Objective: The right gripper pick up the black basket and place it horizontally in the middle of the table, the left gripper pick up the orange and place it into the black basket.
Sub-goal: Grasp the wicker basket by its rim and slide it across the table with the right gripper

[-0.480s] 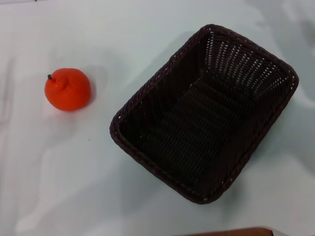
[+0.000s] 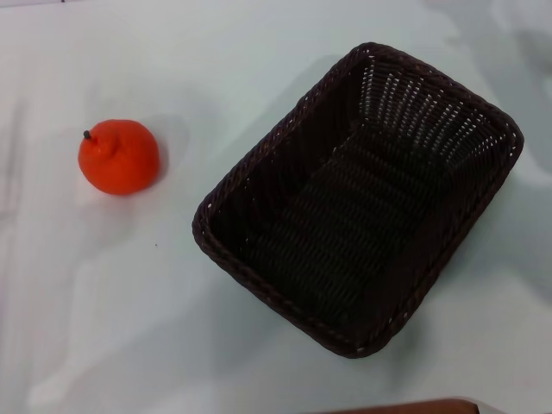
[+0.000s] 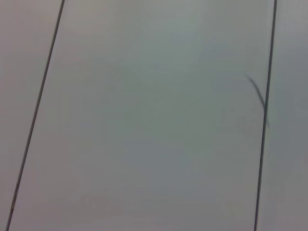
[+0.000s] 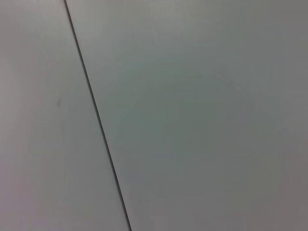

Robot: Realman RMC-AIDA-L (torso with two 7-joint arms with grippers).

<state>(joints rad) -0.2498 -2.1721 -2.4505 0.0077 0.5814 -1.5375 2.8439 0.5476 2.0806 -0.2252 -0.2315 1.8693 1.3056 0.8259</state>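
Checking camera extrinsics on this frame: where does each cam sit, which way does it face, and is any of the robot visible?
Head view: on the robot's head, facing forward and down at the table, with the orange to the left of the black basket, which lies at a slant; no arm or gripper shows.
Left wrist view: on the left wrist, facing a plain pale panelled surface with thin dark seams; no fingers show.
Right wrist view: on the right wrist, facing a similar pale surface with one seam; no fingers show.
Shared: both wrist views show only seamed panels; neither shows orange or basket.

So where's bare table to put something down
Bare pale table lies in front of the round orange fruit, and between it and the dark woven wicker basket. The basket crowds the right side. Neither pincer is in view.
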